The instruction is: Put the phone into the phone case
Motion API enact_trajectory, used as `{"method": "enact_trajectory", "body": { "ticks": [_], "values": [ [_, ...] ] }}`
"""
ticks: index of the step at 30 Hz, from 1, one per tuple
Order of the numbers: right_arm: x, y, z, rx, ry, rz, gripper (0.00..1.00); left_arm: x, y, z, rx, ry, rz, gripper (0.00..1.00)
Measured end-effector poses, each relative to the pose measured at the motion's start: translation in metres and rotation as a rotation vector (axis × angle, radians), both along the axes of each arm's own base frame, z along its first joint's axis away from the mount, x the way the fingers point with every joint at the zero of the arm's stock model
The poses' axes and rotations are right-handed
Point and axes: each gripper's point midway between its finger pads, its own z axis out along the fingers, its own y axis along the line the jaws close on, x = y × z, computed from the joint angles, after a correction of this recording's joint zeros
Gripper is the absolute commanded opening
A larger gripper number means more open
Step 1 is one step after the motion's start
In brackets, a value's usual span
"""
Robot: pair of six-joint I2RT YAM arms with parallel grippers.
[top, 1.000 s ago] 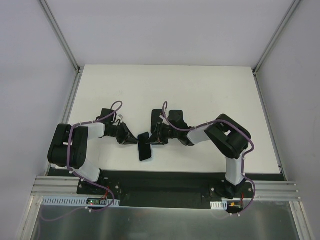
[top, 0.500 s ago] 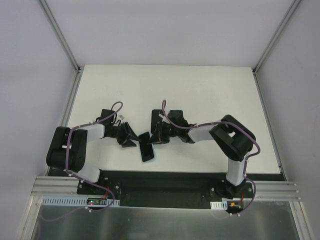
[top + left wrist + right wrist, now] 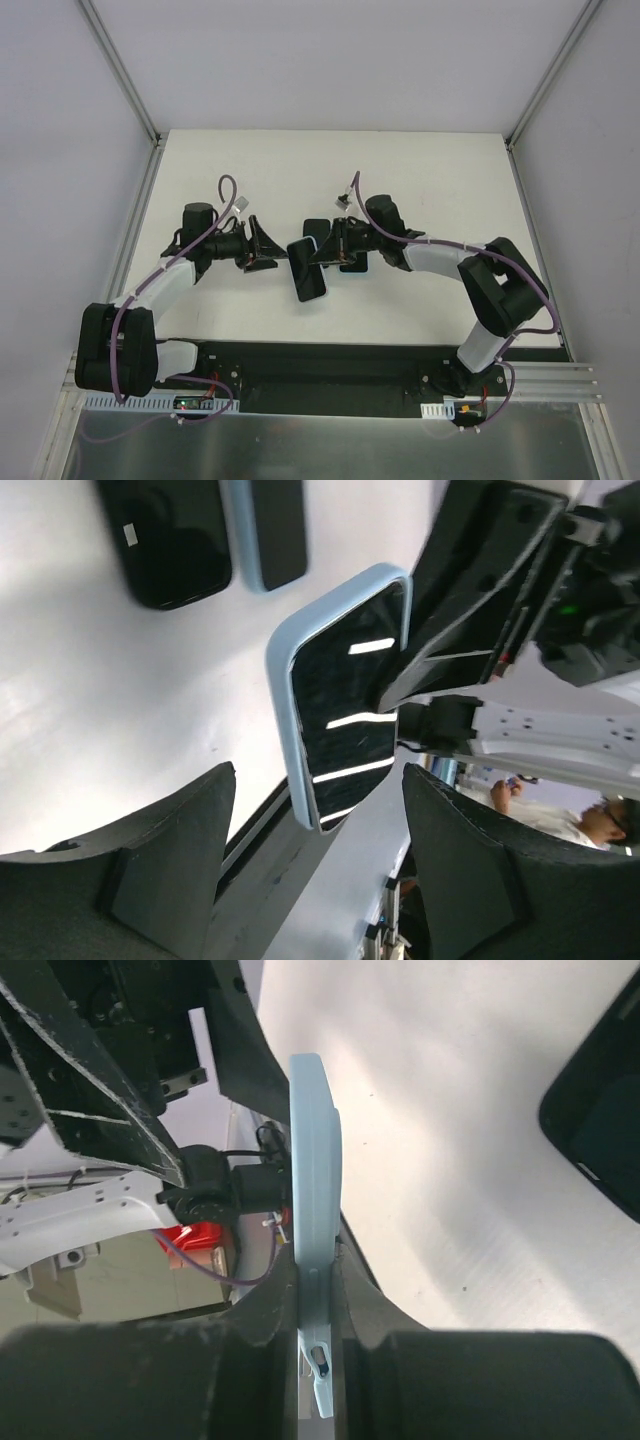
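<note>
White tabletop, with two black-and-white arms meeting near its middle. The right gripper is clamped on one edge of a light-blue phone case, holding it tilted off the table, and a glossy black face fills the case. The left gripper, just left of the case, is released, its jaws apart and grasping nothing. A black phone lies flat on the far side.

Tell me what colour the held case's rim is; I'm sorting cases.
Light blue; the case shows it best in the left wrist view.
</note>
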Motion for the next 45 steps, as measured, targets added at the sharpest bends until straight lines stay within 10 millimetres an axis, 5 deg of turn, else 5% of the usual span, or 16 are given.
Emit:
{"method": "enact_trajectory", "body": {
  "ticks": [8, 15, 23, 33, 45],
  "values": [
    [-0.005, 0.006, 0.033, 0.104, 0.032, 0.039, 0.08, -0.012, -0.019, 0.015, -0.128, -0.059, -0.088, 0.59],
    [-0.001, 0.012, 0.055, 0.212, 0.067, 0.022, 0.14, -0.017, -0.033, 0.032, -0.188, -0.104, -0.145, 0.22],
    [-0.006, 0.009, 0.047, 0.228, 0.102, 0.019, 0.50, -0.020, -0.036, 0.037, -0.229, -0.074, -0.146, 0.01],
    [-0.033, -0.004, 0.052, 0.309, 0.114, 0.078, 0.54, -0.014, -0.038, 0.039, -0.268, -0.011, -0.095, 0.00],
    [-0.056, -0.007, 0.043, 0.331, 0.257, 0.124, 0.44, 0.002, -0.040, 0.038, -0.304, 0.018, -0.048, 0.00]
  ]
}}
